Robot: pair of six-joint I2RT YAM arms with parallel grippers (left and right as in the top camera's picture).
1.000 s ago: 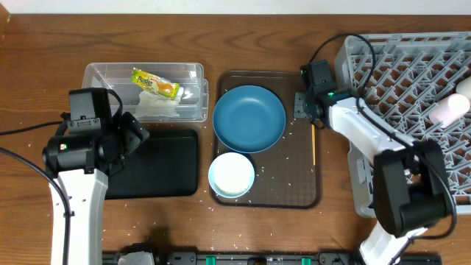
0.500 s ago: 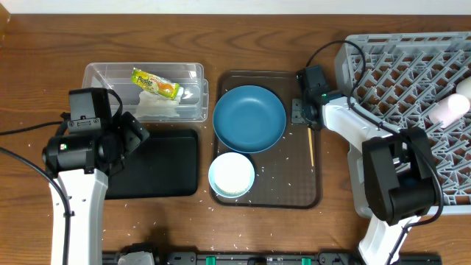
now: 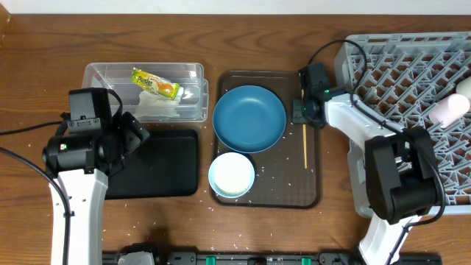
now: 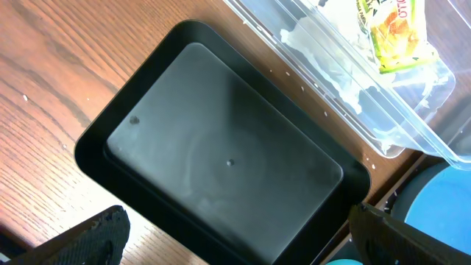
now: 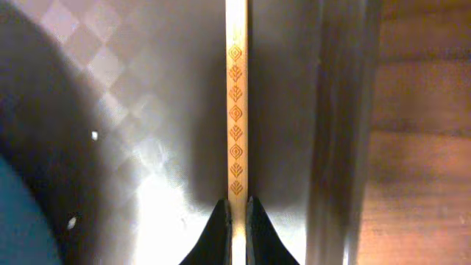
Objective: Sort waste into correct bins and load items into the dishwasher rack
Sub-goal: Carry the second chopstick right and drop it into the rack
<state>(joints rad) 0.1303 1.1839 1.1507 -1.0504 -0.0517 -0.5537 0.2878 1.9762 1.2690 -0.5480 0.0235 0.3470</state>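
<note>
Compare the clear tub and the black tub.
The clear tub is see-through; the black tub is opaque. The clear tub holds the snack wrapper and a white tissue; the black tub holds neither. The clear tub lies farther from the robot than the black tub. Both are rectangular.

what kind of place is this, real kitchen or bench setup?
Likely a lab bench staged as a dish-clearing station: a bare wooden table, a grey dishwasher rack sitting on it, and a brown tray with a blue plate and a white bowl.
</note>
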